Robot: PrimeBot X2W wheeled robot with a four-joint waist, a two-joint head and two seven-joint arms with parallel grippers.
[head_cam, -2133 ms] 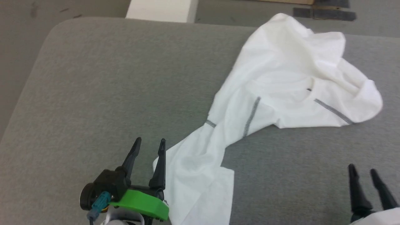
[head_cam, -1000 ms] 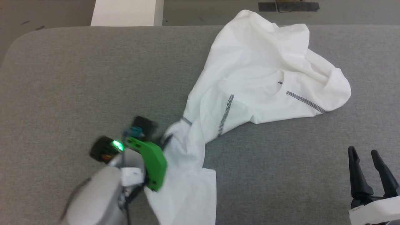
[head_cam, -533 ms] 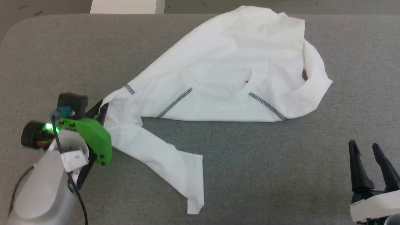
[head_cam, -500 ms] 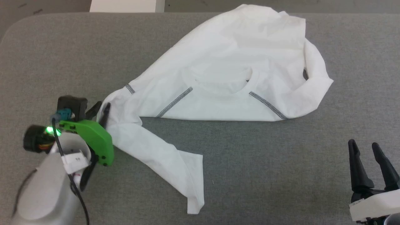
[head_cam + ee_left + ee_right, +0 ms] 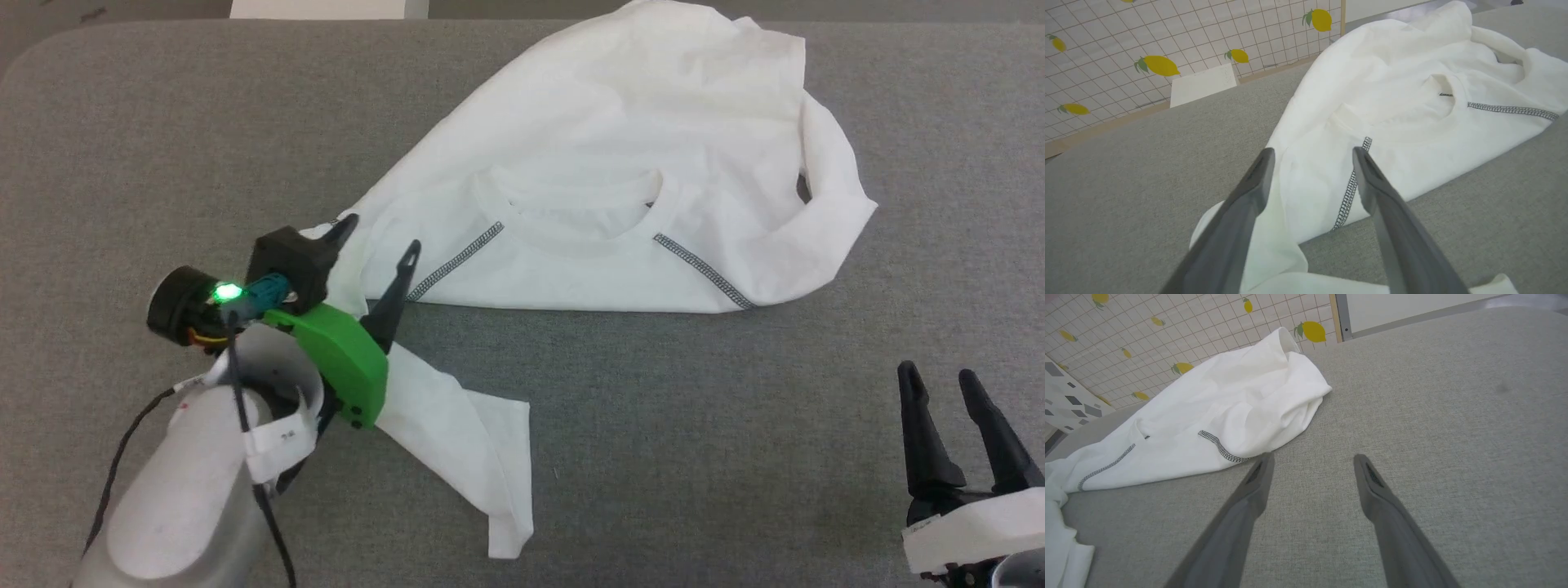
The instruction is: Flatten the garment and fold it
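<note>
The garment (image 5: 620, 155), a white long-sleeved shirt with dark grey seam stitching, lies rumpled across the grey table (image 5: 718, 433), neck opening toward me. One sleeve (image 5: 457, 433) trails to the near left; the other sleeve is folded up on the right. My left gripper (image 5: 382, 233) hovers open over the shirt's left shoulder, its fingers apart with white cloth beneath them (image 5: 1312, 153). My right gripper (image 5: 935, 376) stands open at the near right, off the garment (image 5: 1216, 412), nothing between its fingers (image 5: 1312, 457).
A rigid white box (image 5: 318, 8) sits past the table's far left edge (image 5: 1202, 83). A tiled wall with lemon prints (image 5: 1155, 65) stands behind. Bare grey surface stretches at the left and near right of the table.
My left gripper pulled the sleeve out to the left, spreading the shirt, then opened, let the cloth go and moved right over the shoulder. The camera tilted slightly. The right gripper stayed put.
</note>
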